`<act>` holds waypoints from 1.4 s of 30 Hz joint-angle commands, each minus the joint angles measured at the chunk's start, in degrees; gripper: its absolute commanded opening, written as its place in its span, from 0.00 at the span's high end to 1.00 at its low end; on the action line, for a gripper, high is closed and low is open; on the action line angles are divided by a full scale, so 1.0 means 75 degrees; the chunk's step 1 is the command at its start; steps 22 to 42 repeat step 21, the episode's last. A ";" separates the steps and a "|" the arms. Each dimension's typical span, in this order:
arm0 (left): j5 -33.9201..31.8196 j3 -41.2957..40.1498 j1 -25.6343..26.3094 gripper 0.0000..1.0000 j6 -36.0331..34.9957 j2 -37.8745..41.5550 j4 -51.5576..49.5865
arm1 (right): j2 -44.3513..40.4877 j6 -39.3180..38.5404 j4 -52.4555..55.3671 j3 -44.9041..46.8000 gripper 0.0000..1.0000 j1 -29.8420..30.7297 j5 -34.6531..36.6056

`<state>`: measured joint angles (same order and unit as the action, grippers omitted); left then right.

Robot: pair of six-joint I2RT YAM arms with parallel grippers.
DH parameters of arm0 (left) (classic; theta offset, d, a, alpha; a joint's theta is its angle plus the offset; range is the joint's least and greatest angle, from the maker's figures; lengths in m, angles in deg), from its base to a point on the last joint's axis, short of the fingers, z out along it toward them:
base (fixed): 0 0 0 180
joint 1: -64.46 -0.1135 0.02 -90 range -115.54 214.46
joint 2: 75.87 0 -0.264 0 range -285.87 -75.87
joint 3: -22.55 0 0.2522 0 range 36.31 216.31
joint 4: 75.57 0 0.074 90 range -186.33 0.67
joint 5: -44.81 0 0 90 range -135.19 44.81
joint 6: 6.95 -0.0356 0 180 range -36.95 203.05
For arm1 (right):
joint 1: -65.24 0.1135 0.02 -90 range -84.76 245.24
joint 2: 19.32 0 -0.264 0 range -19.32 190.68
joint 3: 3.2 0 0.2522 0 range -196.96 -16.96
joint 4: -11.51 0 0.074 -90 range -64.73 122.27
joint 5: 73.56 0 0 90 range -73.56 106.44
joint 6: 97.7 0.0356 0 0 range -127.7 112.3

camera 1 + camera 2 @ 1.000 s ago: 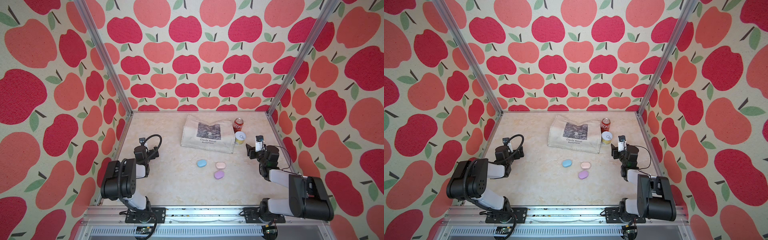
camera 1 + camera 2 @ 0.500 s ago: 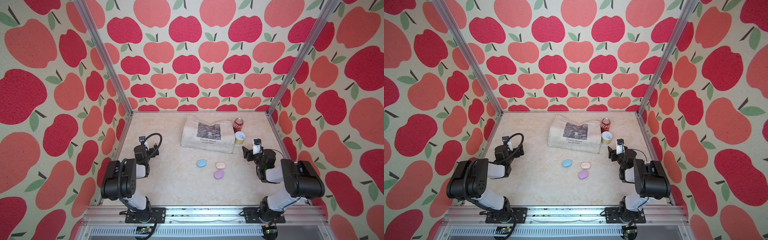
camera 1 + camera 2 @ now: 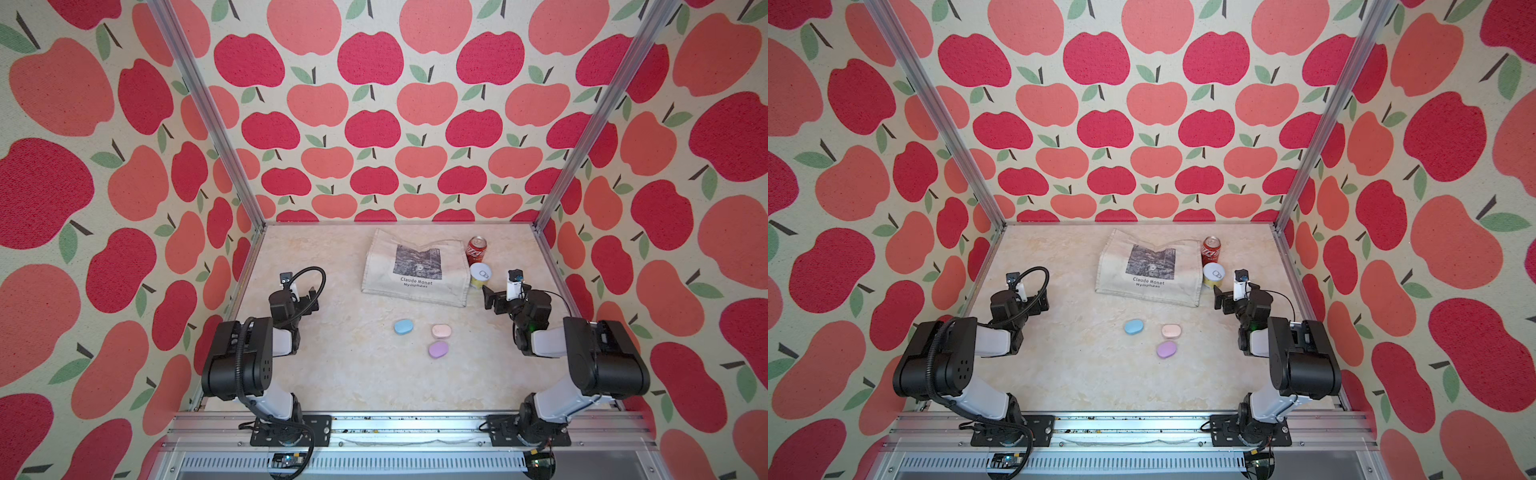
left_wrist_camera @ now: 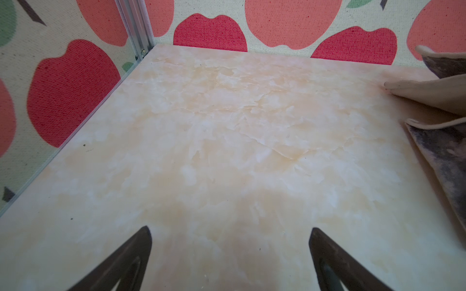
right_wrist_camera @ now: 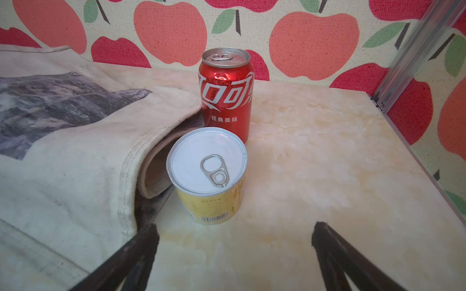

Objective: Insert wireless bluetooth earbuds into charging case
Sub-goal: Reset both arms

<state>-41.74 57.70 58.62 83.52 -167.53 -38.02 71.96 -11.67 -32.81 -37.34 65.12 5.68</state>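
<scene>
**A:** Charging cases [image 3: 1170,331], where did they sit?

**B:** Low in the middle of both top views, on the marbled table [image 3: 353,382]. Going from the left, the left gripper [image 3: 312,300] sat at the middle left. Its claw was spread wide over bare tabletop and pinched nothing.

**A:** And next?

**B:** The blue case [image 3: 403,326] came first. The pink case [image 3: 441,331] lay just right of it, not touching, and the lilac case [image 3: 438,349] lay just below the pink one. All three looked closed and sat well apart from either claw.

**A:** The earbuds?

**B:** I could not make them out in any view.

**A:** Further right?

**B:** Above the cases lay a cream tote bag [image 3: 415,270]. A yellow tin [image 3: 481,276] stood at its right edge, with a red cola can [image 3: 476,249] upright just above the tin. At the middle right was the right gripper [image 3: 489,298], its claw spread wide and empty. It faced the tin, near it but apart.
</scene>
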 commanded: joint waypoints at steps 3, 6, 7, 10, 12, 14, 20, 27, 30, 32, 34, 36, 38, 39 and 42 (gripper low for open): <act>-0.0047 0.0148 0.0024 0.01 -0.0103 -0.0055 0.0260 | -0.0068 0.0063 0.0104 -0.0008 0.01 0.0078 0.0228; -0.0049 0.0157 0.0018 0.01 -0.0110 -0.0053 0.0247 | -0.0075 0.0027 0.0045 0.0021 0.01 0.0144 0.0347; -0.0049 0.0160 0.0018 0.01 -0.0109 -0.0057 0.0249 | -0.0069 0.0027 0.0045 0.0018 0.01 0.0143 0.0353; -0.0049 0.0159 0.0018 0.01 -0.0109 -0.0054 0.0248 | -0.0063 0.0061 0.0130 -0.0031 0.01 0.0133 0.0384; -0.0049 0.0162 0.0018 0.01 -0.0109 -0.0050 0.0240 | -0.0054 0.0093 0.0178 -0.0059 0.01 0.0122 0.0429; -0.0049 0.0164 0.0018 0.01 -0.0108 -0.0049 0.0241 | -0.0044 0.0098 0.0226 -0.0087 0.01 0.0121 0.0489; -0.0061 0.0163 0.0029 0.01 -0.0108 -0.0050 0.0254 | -0.0070 0.0063 0.0150 -0.0044 0.01 0.0179 0.0614; -0.0061 0.0154 0.0030 0.01 -0.0109 -0.0051 0.0244 | -0.0073 0.0020 0.0085 0.0000 0.01 0.0209 0.0648; -0.0061 0.0154 0.0030 0.01 -0.0109 -0.0051 0.0244 | -0.0073 0.0020 0.0085 0.0000 0.01 0.0209 0.0648; -0.0061 0.0154 0.0030 0.01 -0.0109 -0.0051 0.0244 | -0.0073 0.0020 0.0085 0.0000 0.01 0.0209 0.0648; -0.0061 0.0154 0.0030 0.01 -0.0109 -0.0051 0.0244 | -0.0073 0.0020 0.0085 0.0000 0.01 0.0209 0.0648; -0.0061 0.0154 0.0030 0.01 -0.0109 -0.0051 0.0244 | -0.0073 0.0020 0.0085 0.0000 0.01 0.0209 0.0648; -0.0061 0.0154 0.0030 0.01 -0.0109 -0.0051 0.0244 | -0.0073 0.0020 0.0085 0.0000 0.01 0.0209 0.0648; -0.0061 0.0154 0.0030 0.01 -0.0109 -0.0051 0.0244 | -0.0073 0.0020 0.0085 0.0000 0.01 0.0209 0.0648; -0.0061 0.0154 0.0030 0.01 -0.0109 -0.0051 0.0244 | -0.0073 0.0020 0.0085 0.0000 0.01 0.0209 0.0648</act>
